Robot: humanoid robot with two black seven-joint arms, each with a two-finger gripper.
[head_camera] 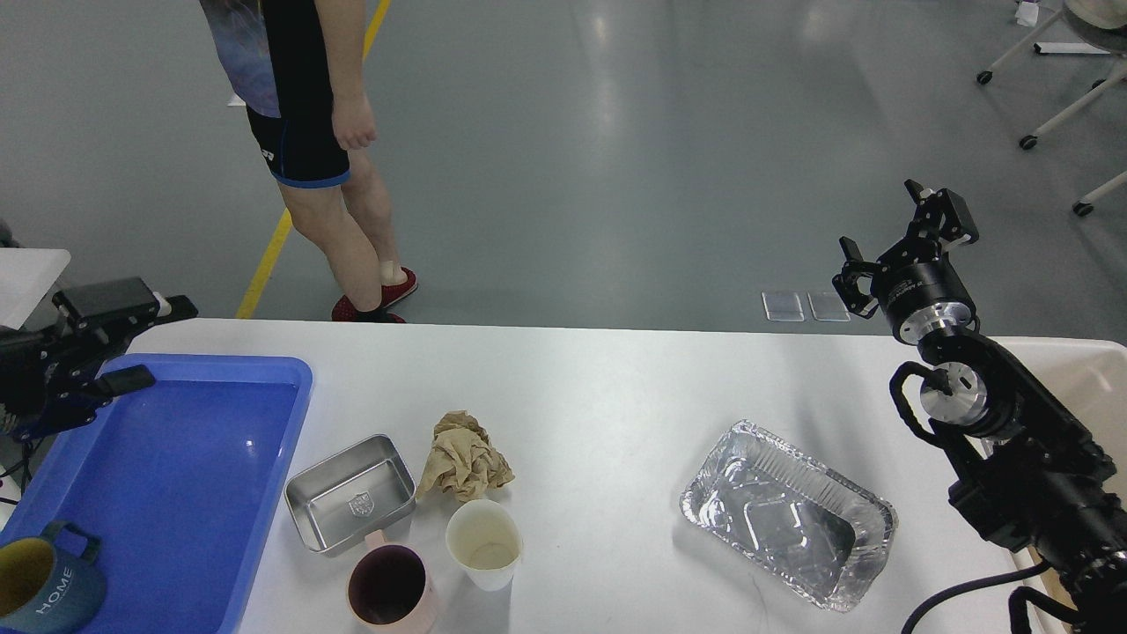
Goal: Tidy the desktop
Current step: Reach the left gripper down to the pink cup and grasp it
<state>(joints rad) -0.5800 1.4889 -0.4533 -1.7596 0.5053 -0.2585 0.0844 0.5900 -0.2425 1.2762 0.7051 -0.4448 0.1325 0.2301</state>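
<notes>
The white desktop [616, 387] fills the lower half of the view. On it lie a crumpled brown paper [464, 458], a small steel tray [352, 493], a pink mug [389, 590], a white paper cup [483, 543] and a foil tray [786, 513]. My left gripper [132, 343] is open and empty at the far left, over the back edge of the blue tub [167, 493]. My right gripper [900, 238] is open and empty, raised beyond the desktop's far right edge.
A blue mug marked HOME [40, 590] sits in the tub's near left corner. A beige bin [1087, 387] stands at the right behind my right arm. A person [308, 132] stands on the floor beyond the desktop's far left.
</notes>
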